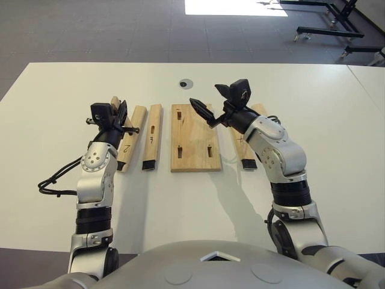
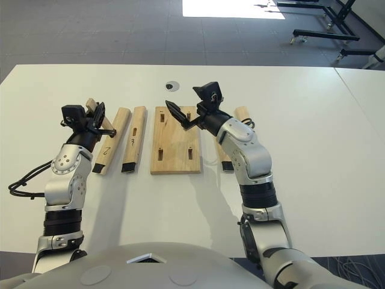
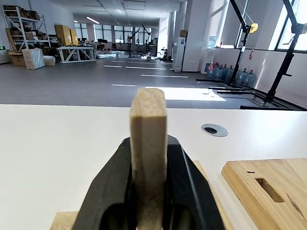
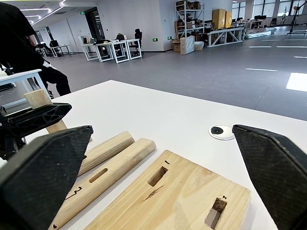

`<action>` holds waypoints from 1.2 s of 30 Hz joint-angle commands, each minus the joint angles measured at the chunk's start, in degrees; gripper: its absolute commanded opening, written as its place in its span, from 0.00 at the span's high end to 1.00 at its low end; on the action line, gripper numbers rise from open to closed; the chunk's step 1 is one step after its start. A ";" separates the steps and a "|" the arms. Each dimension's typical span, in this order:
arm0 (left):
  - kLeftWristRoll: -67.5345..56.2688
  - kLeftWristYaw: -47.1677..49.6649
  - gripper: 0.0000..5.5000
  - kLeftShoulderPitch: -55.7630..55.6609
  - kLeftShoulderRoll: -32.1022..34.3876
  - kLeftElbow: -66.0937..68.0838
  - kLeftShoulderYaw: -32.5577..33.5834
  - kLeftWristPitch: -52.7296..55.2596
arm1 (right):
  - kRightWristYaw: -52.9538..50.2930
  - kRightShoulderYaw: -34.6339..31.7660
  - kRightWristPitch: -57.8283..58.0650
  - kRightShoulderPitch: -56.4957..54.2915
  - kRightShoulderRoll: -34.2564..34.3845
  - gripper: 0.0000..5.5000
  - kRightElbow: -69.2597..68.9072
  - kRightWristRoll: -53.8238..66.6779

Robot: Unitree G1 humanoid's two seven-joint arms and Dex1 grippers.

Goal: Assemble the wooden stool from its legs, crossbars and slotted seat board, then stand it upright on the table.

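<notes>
1. The white surface [image 1: 337, 180] stands in a big open hall with a grey floor. A small round cable port [image 1: 186, 83] is set into it towards the far edge.
2. The seat board [image 1: 195, 141] lies flat in the middle of the surface, and I see four slots cut in it.
3. Just left of the board, two slotted legs [image 1: 153, 141] lie side by side, parallel to it, with dark near ends.
4. My left claw [image 1: 119, 115] is clenched on a thin crossbar [image 3: 148, 139] at the far left of the row. The wood sits tight between both black fingers, with its pale end sticking out past them. I cannot tell whether that crossbar is lifted off the surface or still rests on it.
5. My right claw [image 1: 204, 96] is released, its fingers spread wide, and it hovers above the far end of the seat board, grasping nothing.
6. To the right of the board lies another leg [image 1: 243, 150], partly hidden behind my right arm.
</notes>
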 commanded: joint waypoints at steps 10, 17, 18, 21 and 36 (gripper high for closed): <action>-0.54 -2.32 0.93 -1.59 2.41 -0.20 1.02 1.88 | -0.43 0.24 0.07 -0.01 0.77 0.02 -0.94 -0.45; -1.64 -2.38 0.93 -2.80 2.18 -1.53 0.90 3.42 | -0.42 0.29 0.03 -0.25 0.88 0.02 -0.65 -0.49; -1.62 -2.39 0.93 -2.65 2.12 -1.45 0.85 3.41 | -0.39 0.33 0.03 -0.26 0.89 0.02 -0.65 -0.49; -1.29 -2.56 0.93 -1.97 1.89 -0.87 0.39 2.87 | -0.40 0.40 0.10 -0.28 0.93 0.02 -0.69 -0.49; -0.02 -2.84 0.93 -1.20 1.83 3.65 -0.48 -0.62 | -0.19 0.51 0.23 -0.65 0.90 0.02 -0.30 -0.42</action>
